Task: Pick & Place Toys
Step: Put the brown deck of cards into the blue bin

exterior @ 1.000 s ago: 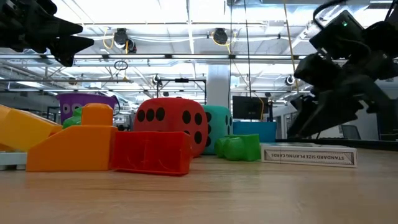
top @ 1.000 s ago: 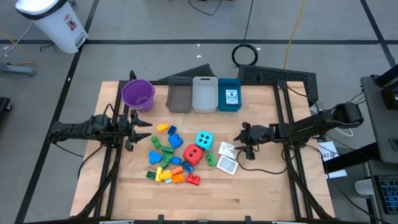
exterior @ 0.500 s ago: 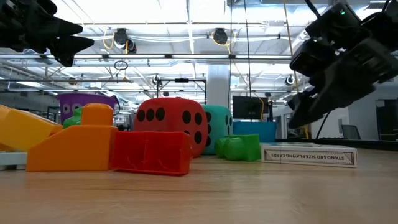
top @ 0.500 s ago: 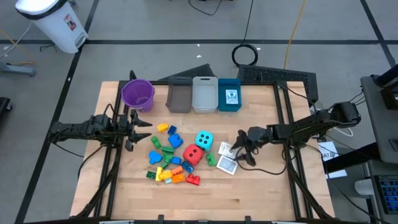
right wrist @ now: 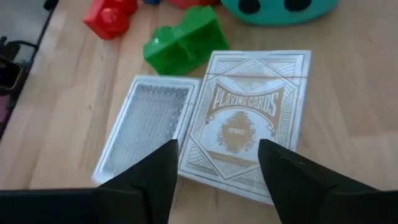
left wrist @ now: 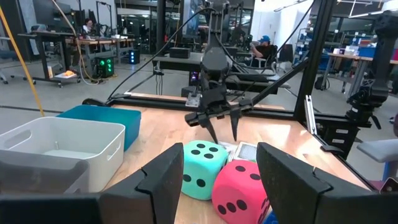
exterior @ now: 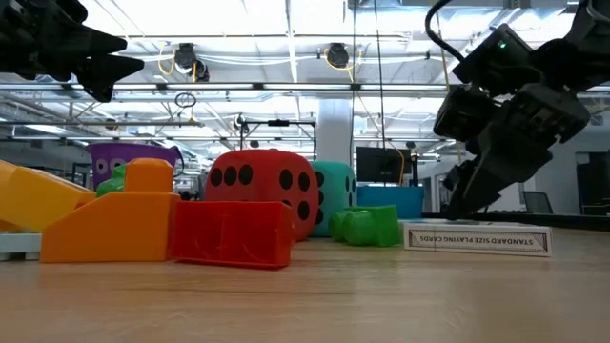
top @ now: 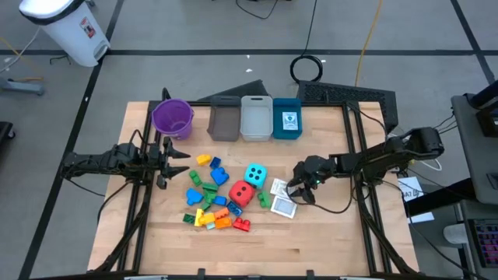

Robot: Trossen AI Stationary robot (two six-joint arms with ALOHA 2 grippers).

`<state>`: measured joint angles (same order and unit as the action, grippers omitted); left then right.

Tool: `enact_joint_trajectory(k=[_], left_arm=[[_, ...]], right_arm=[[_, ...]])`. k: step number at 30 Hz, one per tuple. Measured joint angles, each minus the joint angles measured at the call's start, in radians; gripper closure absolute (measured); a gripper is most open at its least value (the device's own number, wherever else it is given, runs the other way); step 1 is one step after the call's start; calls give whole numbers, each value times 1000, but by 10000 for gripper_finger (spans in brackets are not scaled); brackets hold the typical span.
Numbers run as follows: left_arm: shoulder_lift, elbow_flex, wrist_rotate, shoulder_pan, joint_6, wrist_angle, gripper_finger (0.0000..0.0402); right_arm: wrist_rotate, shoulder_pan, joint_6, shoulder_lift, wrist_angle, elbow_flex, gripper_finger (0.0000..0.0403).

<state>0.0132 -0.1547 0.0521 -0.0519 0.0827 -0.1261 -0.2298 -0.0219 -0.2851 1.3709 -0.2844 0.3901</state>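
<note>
Behind the red die, cyan die half-hidden

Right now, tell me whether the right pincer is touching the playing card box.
Touching. The left wrist view shows the right pincer down at the box; the low view shows the box shifted slightly from where it lay.

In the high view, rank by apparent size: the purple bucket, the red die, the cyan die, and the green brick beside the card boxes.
1. purple bucket, clearly the largest.
2. red die and cyan die: they look about the same, so no ranking between them.
3. green brick, the smallest.
</note>
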Motion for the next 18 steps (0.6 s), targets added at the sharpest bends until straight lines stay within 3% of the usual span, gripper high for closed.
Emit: enact_joint_trajectory(k=[3,10,13,18], left_arm=[[0,0,0,0,0,0,192],[0,0,0,0,0,0,192],[0,0,0,0,0,0,192],[0,0,0,0,0,0,192]], right_arm=[[80,1,92,11,1,0,195],[376,4,238,-54,48,-4,195],[431,5,249,-87,30,-8,192],[434,5,224,-110,-69,-4,157]])
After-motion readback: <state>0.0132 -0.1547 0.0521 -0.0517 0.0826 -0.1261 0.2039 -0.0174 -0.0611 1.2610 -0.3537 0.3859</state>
